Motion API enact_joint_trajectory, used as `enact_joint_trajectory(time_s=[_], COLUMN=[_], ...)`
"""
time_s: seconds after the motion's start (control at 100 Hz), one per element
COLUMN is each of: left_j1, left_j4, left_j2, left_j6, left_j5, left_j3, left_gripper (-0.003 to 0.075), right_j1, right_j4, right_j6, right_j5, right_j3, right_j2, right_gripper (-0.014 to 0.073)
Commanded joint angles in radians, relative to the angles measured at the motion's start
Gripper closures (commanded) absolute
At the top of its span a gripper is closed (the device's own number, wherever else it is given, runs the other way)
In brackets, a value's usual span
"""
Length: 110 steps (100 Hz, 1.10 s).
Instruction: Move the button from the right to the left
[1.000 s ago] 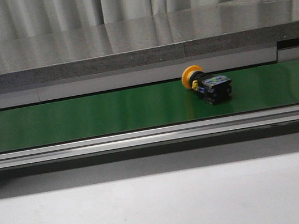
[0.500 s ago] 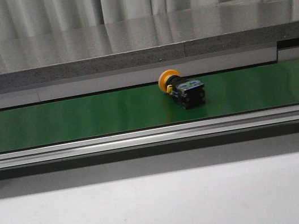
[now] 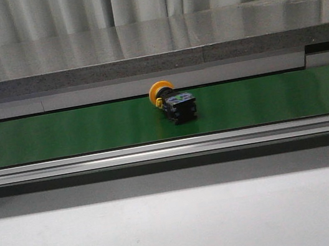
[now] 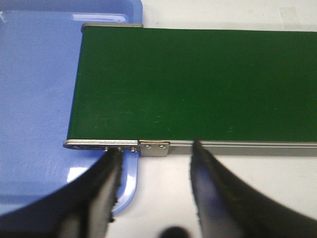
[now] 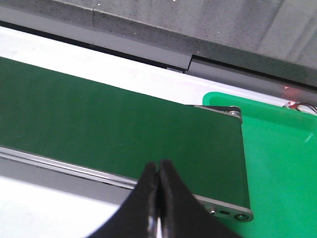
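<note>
The button [image 3: 174, 102], a black switch body with an orange-yellow round cap, lies on its side on the green conveyor belt [image 3: 59, 134] near the middle of the front view. Neither gripper shows in the front view. In the left wrist view my left gripper [image 4: 154, 148] is open and holds nothing, its fingers [image 4: 106, 183] hanging just off the belt's end [image 4: 148, 79]; no button shows there. In the right wrist view my right gripper [image 5: 159, 166] is shut with nothing between its fingers, over the near rail of the belt [image 5: 99, 119]; no button shows there either.
A blue tray [image 4: 34, 99] sits under the belt's left end. A green bin [image 5: 282, 148] sits at the belt's right end. A grey stone ledge [image 3: 151, 43] runs behind the belt, and a metal rail [image 3: 169, 149] along its front.
The button has travelled leftward along the belt, from right of centre to about the middle.
</note>
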Motion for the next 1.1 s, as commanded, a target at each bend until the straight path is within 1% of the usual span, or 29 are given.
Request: enact_joint_trajectory(time_s=[0.0, 0.01, 0.06, 0.1, 0.24, 0.32, 0.48, 0.66, 0.78, 0.87, 1.09], left_j1=[0.002, 0.002, 0.002, 0.002, 0.002, -0.016, -0.098, -0.189, -0.234, -0.268, -0.320], left_j4=[-0.013, -0.013, -0.013, -0.015, -0.081, -0.111, -0.142, -0.148, -0.165, -0.165, -0.165], left_j2=[-0.010, -0.010, -0.010, -0.010, -0.007, 0.008, 0.077, 0.188, 0.271, 0.333, 0.460], left_j6=[-0.009, -0.009, -0.009, -0.009, -0.005, 0.007, 0.005, -0.033, -0.036, -0.062, -0.092], left_j5=[-0.063, -0.063, -0.063, -0.069, -0.084, -0.084, -0.089, -0.129, -0.145, -0.162, -0.193], left_j3=[-0.035, -0.035, -0.035, -0.035, -0.036, -0.046, -0.104, -0.181, -0.227, -0.261, -0.327], left_gripper=[0.0101, 0.0076, 0.0016, 0.0001, 0.0032, 0.0050, 0.0055, 0.0055, 0.0055, 0.0055, 0.0055], right_j1=[0.000, 0.000, 0.000, 0.000, 0.000, 0.000, 0.000, 0.000, 0.000, 0.000, 0.000], right_j4=[0.016, 0.016, 0.016, 0.016, 0.016, 0.016, 0.016, 0.016, 0.016, 0.016, 0.016], right_j6=[-0.001, -0.001, -0.001, -0.001, -0.001, -0.001, -0.001, -0.001, -0.001, -0.001, -0.001], right_j5=[-0.066, -0.066, -0.066, -0.066, -0.066, -0.066, -0.066, -0.066, -0.066, -0.066, -0.066], right_j3=[-0.028, -0.028, -0.028, -0.028, -0.028, -0.028, -0.028, -0.028, -0.028, -0.028, -0.028], right_j2=[0.000, 0.000, 0.000, 0.000, 0.000, 0.000, 0.000, 0.000, 0.000, 0.000, 0.000], right_gripper=[0.0662, 0.0662, 0.0662, 0.0662, 0.0662, 0.0662, 0.0662, 0.0662, 0.0662, 0.0662, 0.0662])
